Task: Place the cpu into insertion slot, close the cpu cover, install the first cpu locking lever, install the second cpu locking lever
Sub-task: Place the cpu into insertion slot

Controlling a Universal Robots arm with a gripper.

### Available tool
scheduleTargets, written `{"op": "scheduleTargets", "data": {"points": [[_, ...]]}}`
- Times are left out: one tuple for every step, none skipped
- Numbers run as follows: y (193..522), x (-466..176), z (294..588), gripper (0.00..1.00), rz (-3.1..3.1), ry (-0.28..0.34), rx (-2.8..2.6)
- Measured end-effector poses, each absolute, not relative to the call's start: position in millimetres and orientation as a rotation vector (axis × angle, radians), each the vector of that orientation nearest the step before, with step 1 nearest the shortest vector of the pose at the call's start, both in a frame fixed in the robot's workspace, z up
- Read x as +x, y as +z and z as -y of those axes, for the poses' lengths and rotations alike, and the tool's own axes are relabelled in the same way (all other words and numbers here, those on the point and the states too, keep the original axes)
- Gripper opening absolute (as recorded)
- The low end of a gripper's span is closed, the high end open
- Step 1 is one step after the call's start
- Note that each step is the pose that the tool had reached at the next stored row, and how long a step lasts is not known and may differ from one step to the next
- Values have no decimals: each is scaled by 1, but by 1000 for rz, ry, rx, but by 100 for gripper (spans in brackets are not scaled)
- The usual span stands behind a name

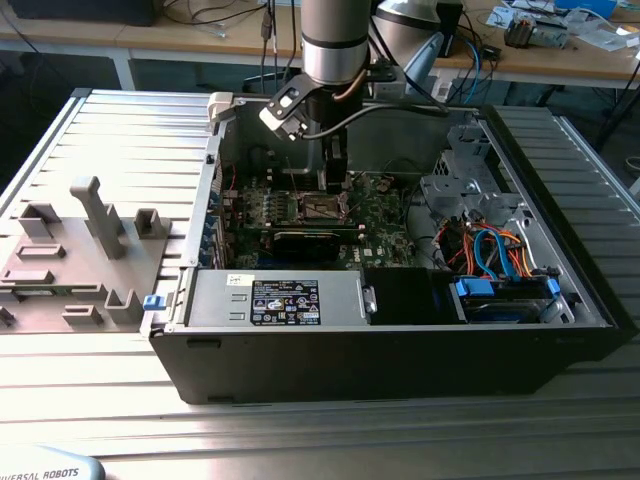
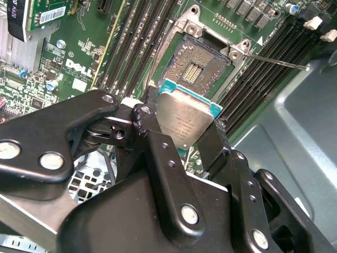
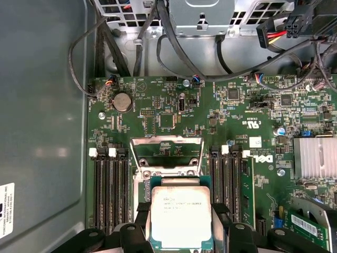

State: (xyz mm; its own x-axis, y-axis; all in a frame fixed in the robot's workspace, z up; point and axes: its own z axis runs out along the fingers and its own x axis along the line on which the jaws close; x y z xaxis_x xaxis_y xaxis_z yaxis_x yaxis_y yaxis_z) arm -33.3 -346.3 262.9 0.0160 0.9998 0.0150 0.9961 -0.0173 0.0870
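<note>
We hold the cpu (image 2: 184,116) just above the open insertion slot (image 2: 199,66).
The gripper (image 2: 184,124) is clamped on two opposite edges of it (the other two are free); the cpu cover (image 3: 166,152) stands raised off the slot, and memory slots (image 3: 111,190) flank it closely.

Ribbed grey aluminium counter (image 1: 130,130) spans the exterior view. Light wooden desks on white legs (image 1: 200,36) line the top edge, strewn with black cables (image 1: 215,12). Dark floor (image 1: 40,78) shows beneath at upper left.
</note>
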Motion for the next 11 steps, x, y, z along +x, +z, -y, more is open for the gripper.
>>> {"op": "scheduleTargets", "data": {"points": [[263, -33, 346, 54, -2165, 111, 2202], [263, -33, 346, 54, -2165, 111, 2202], [262, -33, 346, 54, -2165, 111, 2202], [262, -33, 346, 54, -2165, 111, 2202], [261, -33, 346, 54, -2165, 111, 2202], [261, -33, 346, 54, -2165, 111, 2202], [261, -33, 346, 54, -2165, 111, 2202], [261, -33, 346, 54, -2165, 111, 2202], [260, -33, 346, 54, -2165, 111, 2202], [260, -33, 346, 54, -2165, 111, 2202], [260, -33, 346, 54, -2165, 111, 2202]]}}
